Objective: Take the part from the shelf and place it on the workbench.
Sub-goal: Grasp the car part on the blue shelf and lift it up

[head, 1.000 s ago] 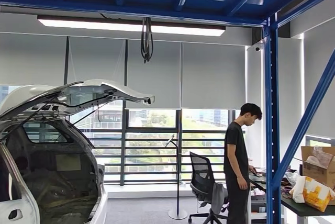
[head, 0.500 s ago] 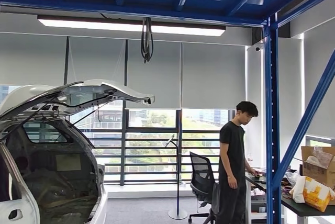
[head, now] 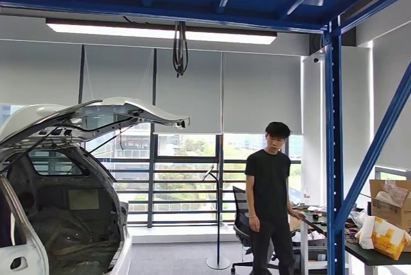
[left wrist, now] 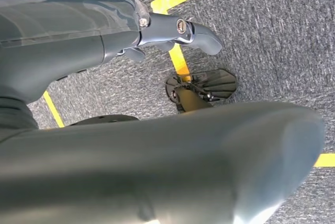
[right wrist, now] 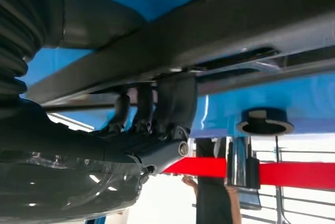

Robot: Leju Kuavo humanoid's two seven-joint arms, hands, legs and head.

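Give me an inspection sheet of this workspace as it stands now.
Surface: dark-topped table at far right.
Job's things: long dark part, in the right hand's curled fingers.
Clutter: cardboard box and yellow-and-white bag on the table.
Hands: right hand grips the part; left hand hangs over grey carpet, holding nothing.
Cables: black cable loop hanging from the ceiling.
Surroundings: white car at left, tailgate up; person in black beside the table; office chair; blue steel post.
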